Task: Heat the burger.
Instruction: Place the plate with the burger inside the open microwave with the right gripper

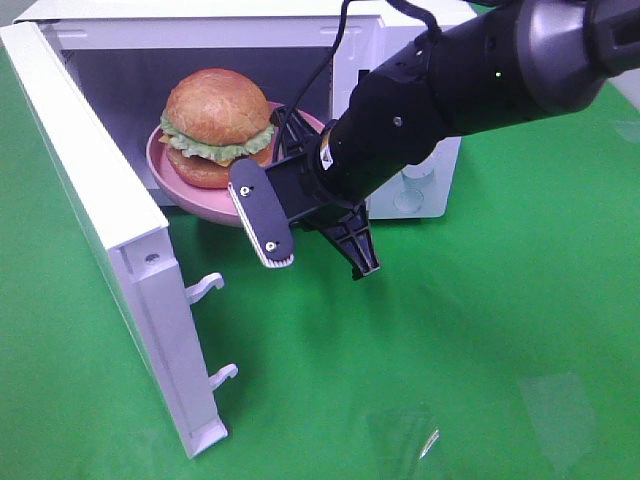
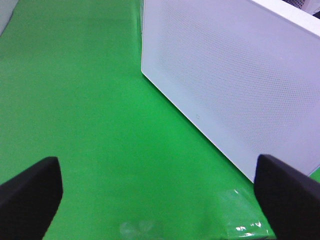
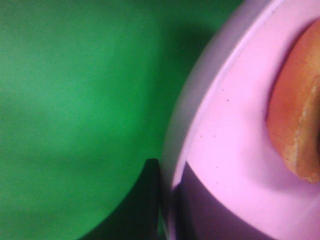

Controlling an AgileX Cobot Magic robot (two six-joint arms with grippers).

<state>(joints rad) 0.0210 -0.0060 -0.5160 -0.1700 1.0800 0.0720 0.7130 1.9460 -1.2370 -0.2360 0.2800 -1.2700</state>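
Burger point(image 1: 217, 125) glossy and round, plate point(image 1: 188, 198) smooth pink

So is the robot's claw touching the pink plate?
Touching. In the right wrist view the right gripper pinches the pink plate at its rim, a finger each side.

Exterior view: the right arm point(image 1: 450, 90) masks the plate's point(image 1: 160, 160) right rim and most of the microwave's point(image 1: 425, 190) panel. Right wrist view: burger point(image 3: 300, 115) blurred and cropped; right claw point(image 3: 167, 212) a dark smear. Left wrist view: left claw point(image 2: 160, 197) fingers cropped at corners.
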